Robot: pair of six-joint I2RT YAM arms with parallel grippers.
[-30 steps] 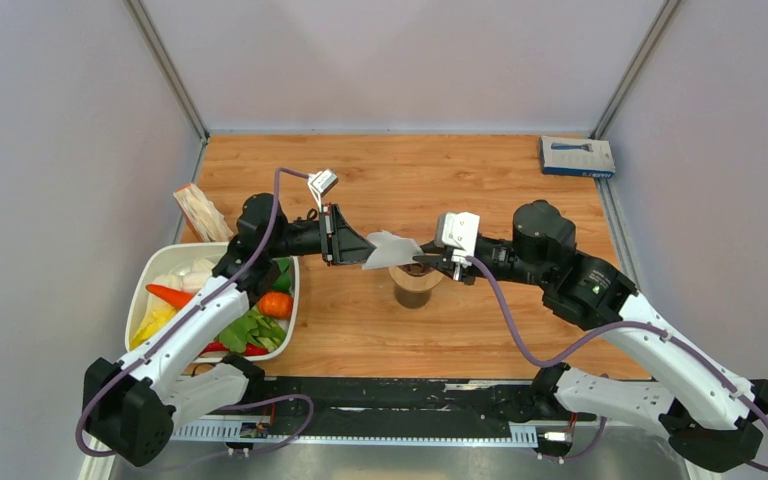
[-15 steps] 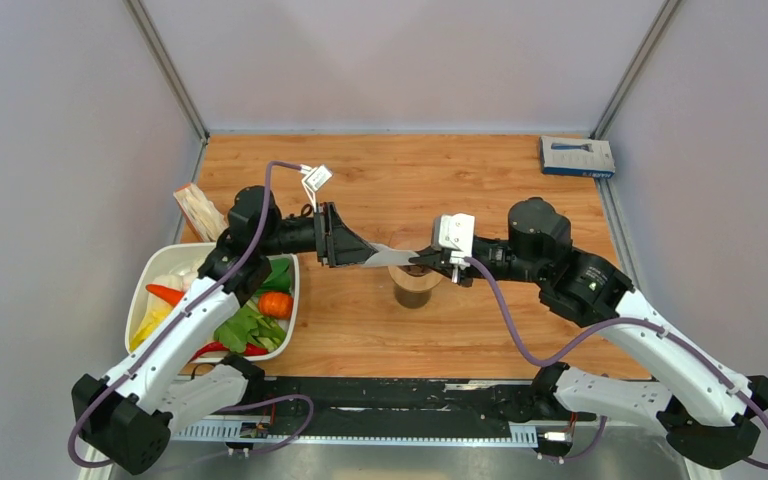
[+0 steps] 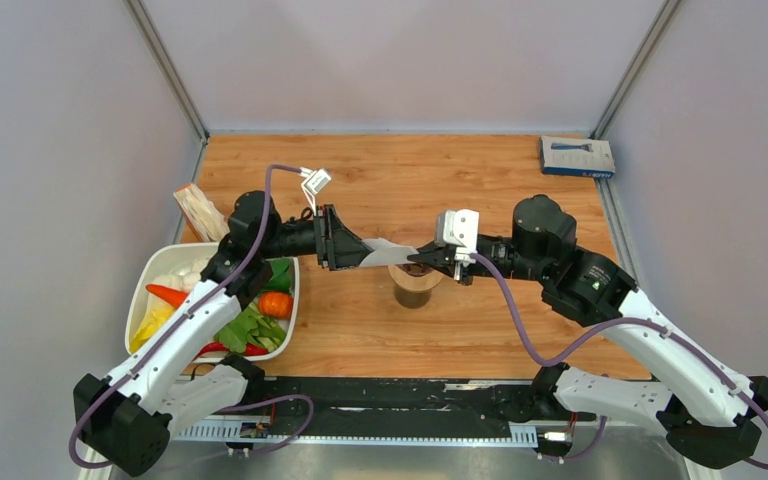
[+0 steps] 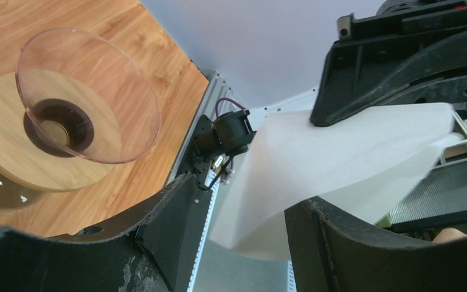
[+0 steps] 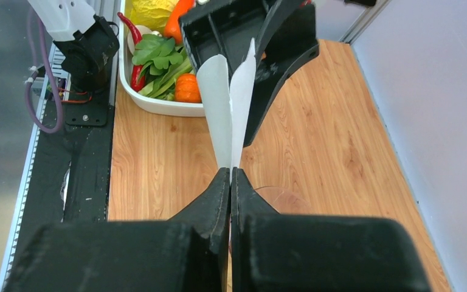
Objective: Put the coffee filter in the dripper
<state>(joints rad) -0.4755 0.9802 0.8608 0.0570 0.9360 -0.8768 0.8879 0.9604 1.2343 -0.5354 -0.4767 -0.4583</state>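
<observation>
Two changes: left jaws released the coffee filter (image 4: pixel 340 152), right jaws now clenched on it; left jaws close on it again next.

Bright, even overhead light; soft faint shadows under arms (image 3: pixel 190 330) on table (image 3: pixel 380 330). Top view sharp. Left wrist view: left fingers (image 4: pixel 371 249) dark, blurred; dripper (image 4: pixel 97 91) rim glints. Right wrist view: right fingers (image 5: pixel 207 207) soft, filter (image 5: pixel 219 103) crisp.

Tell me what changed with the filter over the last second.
The left fingers opened, releasing the coffee filter; the right fingers shut on its other end. The filter stayed between the two grippers. The dripper and vegetable tray stayed put.
</observation>
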